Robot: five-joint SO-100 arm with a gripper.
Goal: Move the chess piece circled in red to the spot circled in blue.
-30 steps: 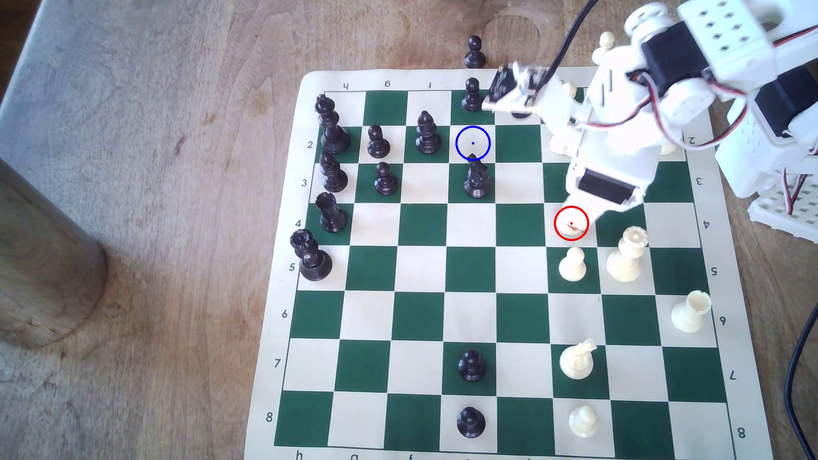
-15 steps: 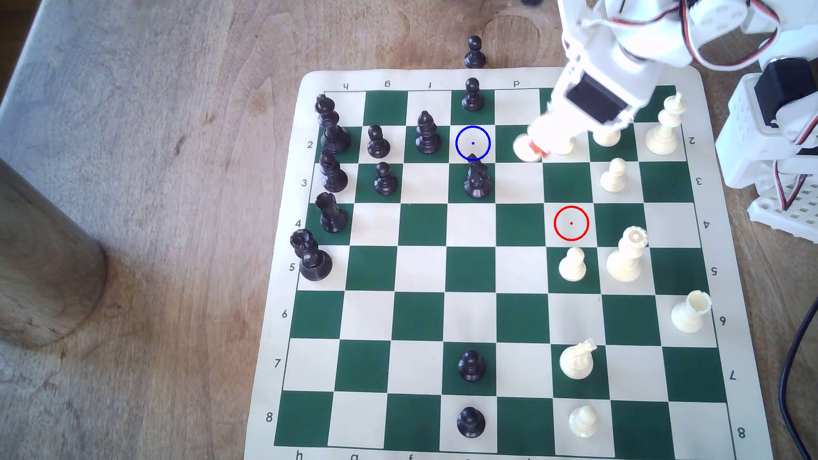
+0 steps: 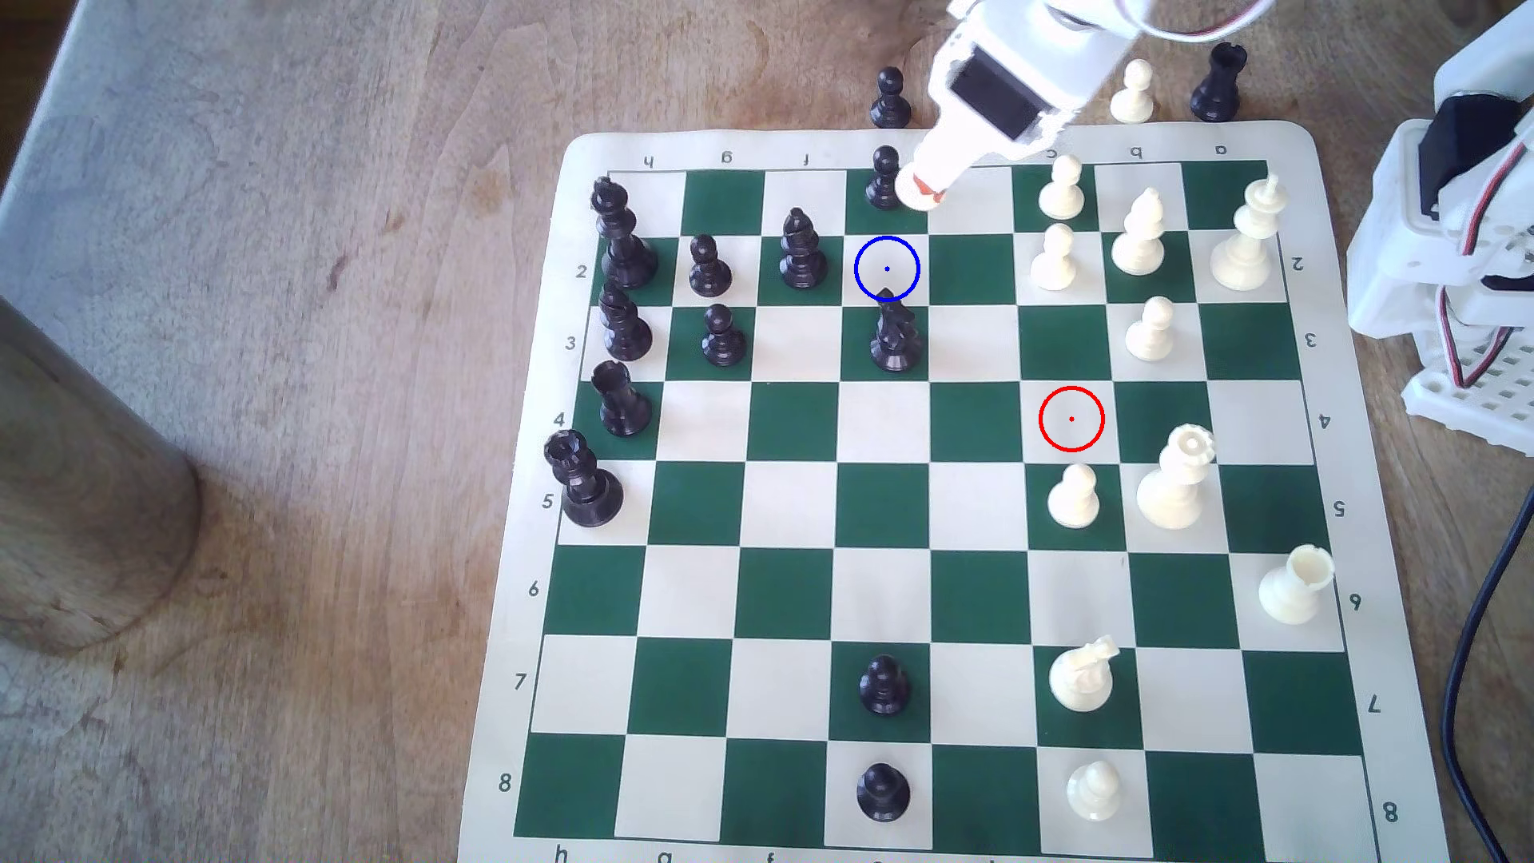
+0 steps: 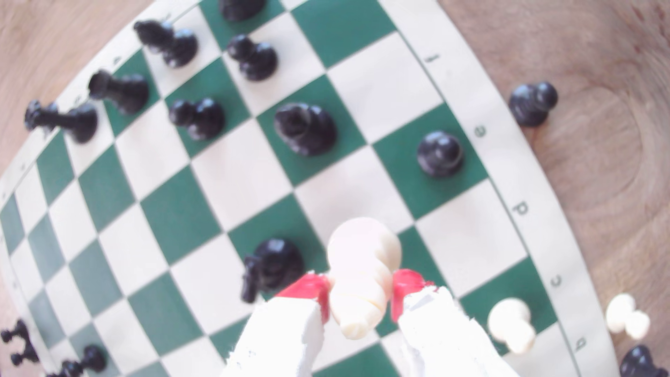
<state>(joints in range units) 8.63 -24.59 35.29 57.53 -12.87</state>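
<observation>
Wrist view: your gripper [image 4: 360, 293] carries the chess piece [image 4: 360, 268] pinched between red pads above the board [image 3: 979, 597], mid-transfer; next, you must lower it onto the spot [image 3: 886, 268], clear of the black knight [image 3: 895, 336].

White printed-plastic arm, five joints, red-tipped pincer.

Arm [image 3: 1029, 58]: white shell with rough, layered edges; a black rectangular servo block [image 3: 992, 91] set into the wrist housing. Pincer [image 4: 360, 293]: two white fingers [image 4: 286, 326], each ending in a red pad. Wiring: thin red, white and black leads [image 3: 1195, 29] looping over the upper links. Base [image 3: 1461, 249]: white housing, black motor body, perforated white plate beneath.
</observation>
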